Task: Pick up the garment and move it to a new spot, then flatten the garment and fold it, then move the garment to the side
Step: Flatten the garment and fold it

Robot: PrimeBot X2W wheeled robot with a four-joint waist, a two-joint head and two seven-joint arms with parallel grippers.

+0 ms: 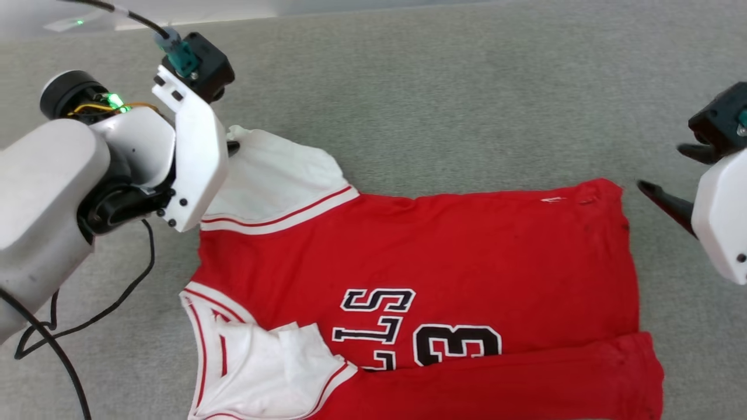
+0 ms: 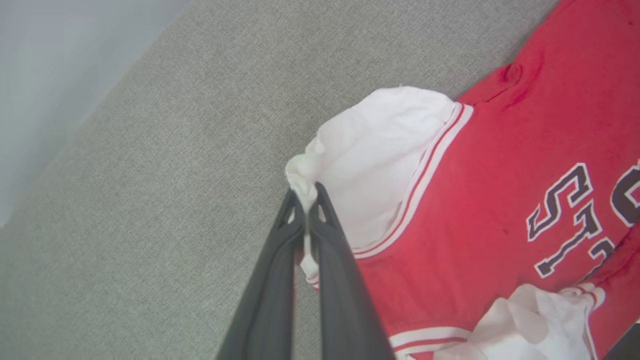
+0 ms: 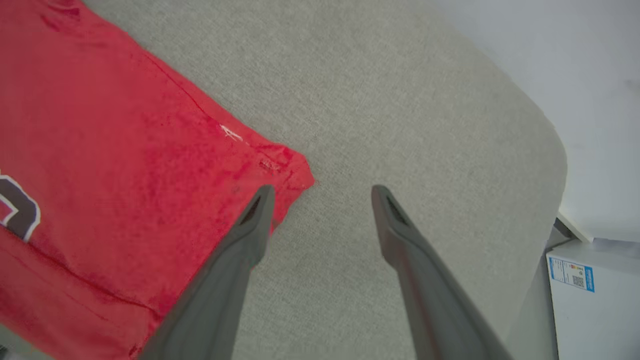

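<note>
Garment [image 1: 420,245] lies front-up on the grey surface [image 1: 408,87], its near edge folded over the lettering. Left gripper [image 2: 305,197] is pressed together, pinching the far white sleeve [image 2: 375,150] at its edge. Right gripper [image 3: 322,192] stands spread at the far hem corner, holding nothing.
</note>
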